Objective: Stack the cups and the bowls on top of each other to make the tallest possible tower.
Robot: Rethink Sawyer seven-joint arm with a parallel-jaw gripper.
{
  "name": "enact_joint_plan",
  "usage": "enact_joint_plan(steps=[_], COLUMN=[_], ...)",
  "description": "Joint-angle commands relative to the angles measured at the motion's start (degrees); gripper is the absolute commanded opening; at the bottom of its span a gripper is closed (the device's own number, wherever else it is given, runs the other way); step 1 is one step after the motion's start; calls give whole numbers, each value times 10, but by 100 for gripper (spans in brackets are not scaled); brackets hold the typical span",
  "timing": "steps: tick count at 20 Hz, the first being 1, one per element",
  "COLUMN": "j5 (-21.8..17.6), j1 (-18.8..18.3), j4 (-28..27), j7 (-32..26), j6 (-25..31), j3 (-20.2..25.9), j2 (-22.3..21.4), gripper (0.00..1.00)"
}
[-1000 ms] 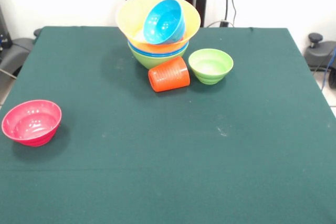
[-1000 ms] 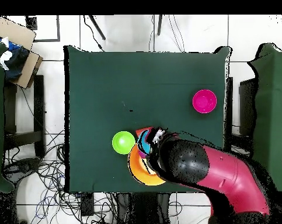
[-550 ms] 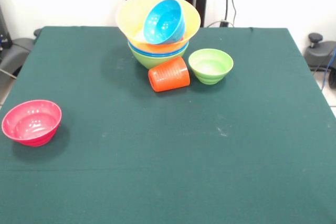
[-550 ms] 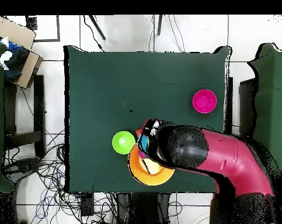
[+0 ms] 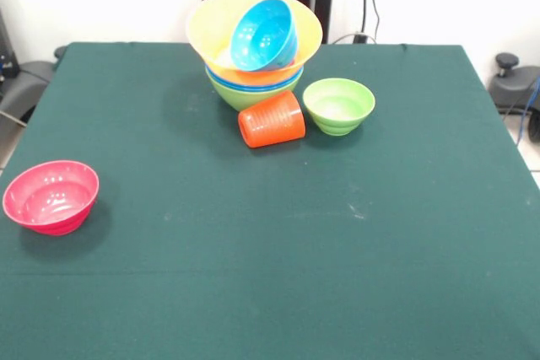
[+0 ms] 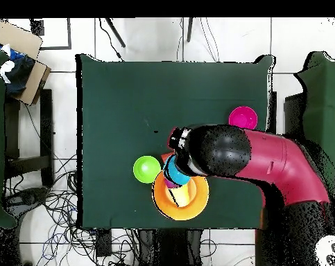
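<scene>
Hidden: in the overhead view the red and black arm [image 6: 267, 163] covers the orange-red cup and part of the tower; the front view shows no arm at all.
Hard to make out: a small purple patch [image 6: 171, 183] beside the light-blue bowl in the overhead view; what it belongs to cannot be told.
Gripper: its dark head [image 6: 180, 142] sits at centre frame in the overhead view, just above the tower; fingers are not distinguishable, so whether they are spread or closed cannot be told.
Arm pose: reaches in from the lower right of the overhead frame, bending left across the table's right half.
Tower: upper centre of the front view; green bowl [image 5: 245, 96] lowest, blue rims above, wide orange-yellow bowl [image 5: 211, 27] on top.
Light-blue bowl [image 5: 263, 34]: one, tilted on its side inside the orange-yellow bowl.
Cups seen: two, ribbed orange-red cup [image 5: 272, 120], lying on its side, touching the tower's base, and a yellow cup, lying in the orange-yellow bowl.
Loose bowls: two; small green bowl [image 5: 338, 105] just right of the orange-red cup, pink-red bowl [image 5: 51, 196] at the left edge, well apart.
Table [image 5: 278, 250]: dark green cloth.
</scene>
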Motion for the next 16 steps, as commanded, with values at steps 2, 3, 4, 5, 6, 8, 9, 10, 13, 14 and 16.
enact_joint_plan(steps=[2,3,4,5,6,8,9,10,13,14,16], j5=[-44,-46,-46,-45,-44,-38,-35,-31,-30,-29,-32], j1=[-3,-3,-3,-4,-3,0,0,0,2,2,4], j4=[18,20,22,26,28,40,45,50,51,52,49], j7=[-94,-93,-90,-90,-86,-79,-78,-77,-77,-76,-72], j6=[6,5,4,5,7,11,12,14,28,30,32], j3=[33,33,33,33,31,27,26,25,23,23,22], j2=[18,17,15,10,4,-12,-19,-26,-35,-38,-38], gripper=[100,100,100,100,100,100,100,100,100,100,100])
